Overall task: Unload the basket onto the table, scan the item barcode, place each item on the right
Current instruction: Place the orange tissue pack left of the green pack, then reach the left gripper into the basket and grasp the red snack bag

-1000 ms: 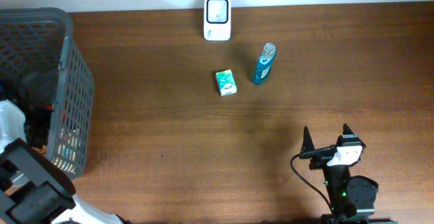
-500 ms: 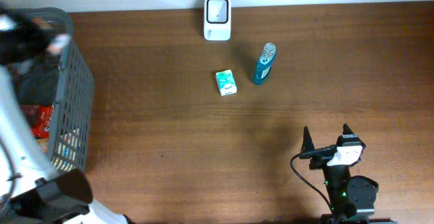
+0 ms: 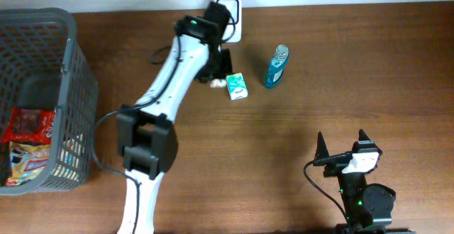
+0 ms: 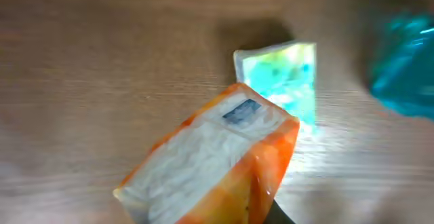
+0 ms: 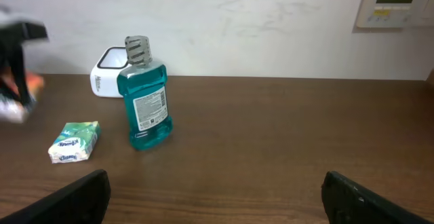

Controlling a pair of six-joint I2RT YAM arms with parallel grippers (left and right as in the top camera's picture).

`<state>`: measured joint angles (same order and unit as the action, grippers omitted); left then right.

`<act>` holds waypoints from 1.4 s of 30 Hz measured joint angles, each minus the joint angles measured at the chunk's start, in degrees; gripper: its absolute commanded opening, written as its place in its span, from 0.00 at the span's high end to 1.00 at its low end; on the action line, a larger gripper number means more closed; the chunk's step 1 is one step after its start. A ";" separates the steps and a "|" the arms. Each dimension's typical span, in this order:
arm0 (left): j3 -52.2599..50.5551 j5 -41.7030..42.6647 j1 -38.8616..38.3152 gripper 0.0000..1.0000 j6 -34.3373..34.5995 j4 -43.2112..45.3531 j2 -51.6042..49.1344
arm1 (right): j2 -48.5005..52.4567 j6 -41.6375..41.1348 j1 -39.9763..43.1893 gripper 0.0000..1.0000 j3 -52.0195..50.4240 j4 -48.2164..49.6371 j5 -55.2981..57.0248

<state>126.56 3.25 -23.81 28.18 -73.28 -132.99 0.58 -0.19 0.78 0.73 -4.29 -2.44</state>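
- My left pincer [image 3: 216, 72] is clenched on the orange packet [image 4: 210, 161], near the far edge of the surface [image 3: 369, 64], just in front of the scanner [image 3: 228, 10].
- My right pincer [image 3: 341, 139] stands released near the near edge.

— How does the left arm [image 3: 174, 78] look from above?

— Long white links joined by black housings. The biggest black block [image 3: 145, 143] sits toward eight o'clock from the middle of the overhead view. A smaller black joint [image 3: 197, 28] is up near twelve. A thin looping cable [image 3: 95, 142], black, bows out from the big block on its nine o'clock side.

— And the right arm [image 3: 358, 191]?

— At five o'clock: a rounded black body with a small green light [image 3: 358, 204], a white block [image 3: 363, 160] on top, and a short cable [image 3: 310, 171], black, curving at its ten o'clock. The right gripper [image 3: 341, 140] has two black pointed fingers [image 3: 320, 146]. Its wrist camera shows them as dark blunt tips at seven and five o'clock.
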 measured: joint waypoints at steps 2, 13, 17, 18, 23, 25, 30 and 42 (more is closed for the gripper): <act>0.00 -0.46 -0.66 0.88 -0.09 0.00 -4.13 | 0.00 0.00 0.00 0.02 0.00 0.00 -0.04; -0.13 3.91 -0.55 0.53 0.76 13.55 -10.12 | 0.00 0.00 0.00 0.01 0.00 0.00 -0.02; 0.00 5.79 -0.48 0.01 -0.26 15.23 -10.12 | 0.00 0.00 0.00 0.02 0.00 0.00 -0.02; 0.74 5.99 -0.28 0.01 -0.98 13.62 -10.19 | 0.00 0.00 0.00 0.02 0.00 0.00 -0.02; 22.84 5.97 5.20 0.01 -4.04 -4.11 -10.99 | -0.02 0.04 0.00 0.02 0.00 0.00 -0.02; 38.51 5.95 8.92 0.00 -4.61 -15.43 -11.67 | 0.00 0.00 0.00 0.02 0.00 0.02 -0.02; 52.02 5.97 20.35 0.00 -5.90 -23.19 -2.97 | 0.00 0.02 0.00 0.02 0.00 0.00 -0.02; 22.71 -0.09 54.93 0.01 -9.33 -23.32 22.12 | 0.00 0.00 0.00 0.02 0.00 0.00 -0.02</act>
<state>149.27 3.16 31.11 18.85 -96.60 -110.87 0.58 -0.19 0.78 0.73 -4.29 -2.46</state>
